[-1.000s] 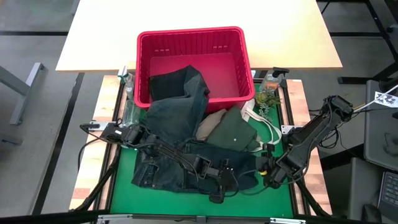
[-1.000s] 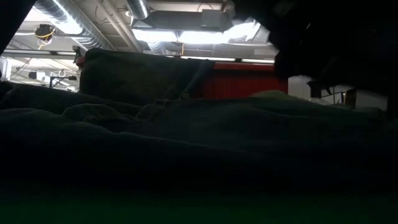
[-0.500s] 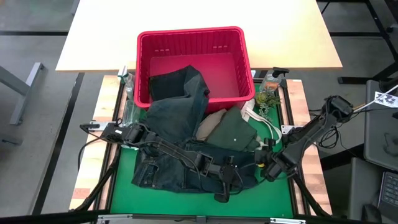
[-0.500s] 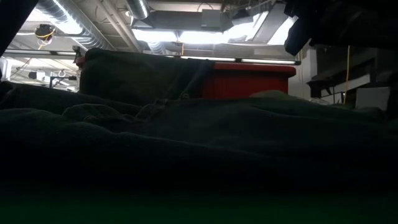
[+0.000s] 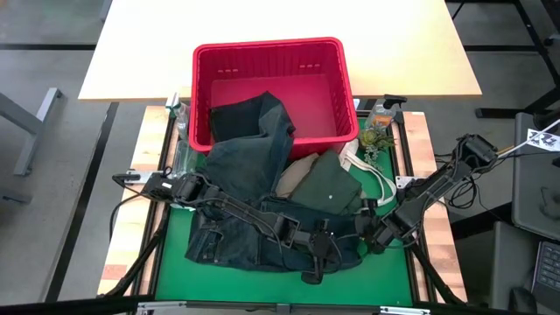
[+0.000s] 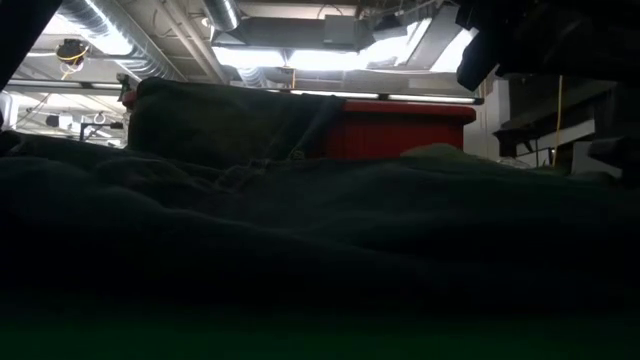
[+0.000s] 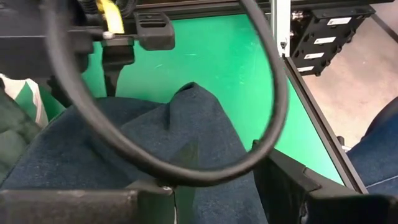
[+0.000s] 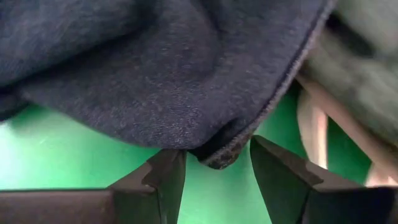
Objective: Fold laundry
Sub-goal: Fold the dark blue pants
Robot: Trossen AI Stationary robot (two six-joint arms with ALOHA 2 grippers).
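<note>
The dark blue denim jeans (image 5: 254, 192) lie spread over the green mat (image 5: 175, 276) on the desk, one leg draped up over the front rim of the red basket (image 5: 273, 52) at the far edge, the waist end lying toward the near edge; an olive-green shirt (image 5: 328, 185) and a tan top (image 5: 293, 175) sit bunched just beside the jeans, toward the right edge, likely pushed aside so the denim can be dealt with first.

The left pincer (image 5: 315, 267) rests low over the near-right part of the jeans, close to the mat's near edge; in the left wrist view a raised peak of denim (image 7: 193, 118) stands in front of it, but whether its fingers grip cloth or stand free I cannot tell.

The right pincer (image 8: 211, 174) has its two fingers parted, a folded hem of the jeans sitting just at the gap and not yet pinched; in the high view the right pincer sits at the jeans' right-hand edge, near the shirt. The placing suggests each arm is meant to take a corner, so the cloth can be lifted and folded over evenly; the thick hem may slip if the fingers close shallow.
</note>
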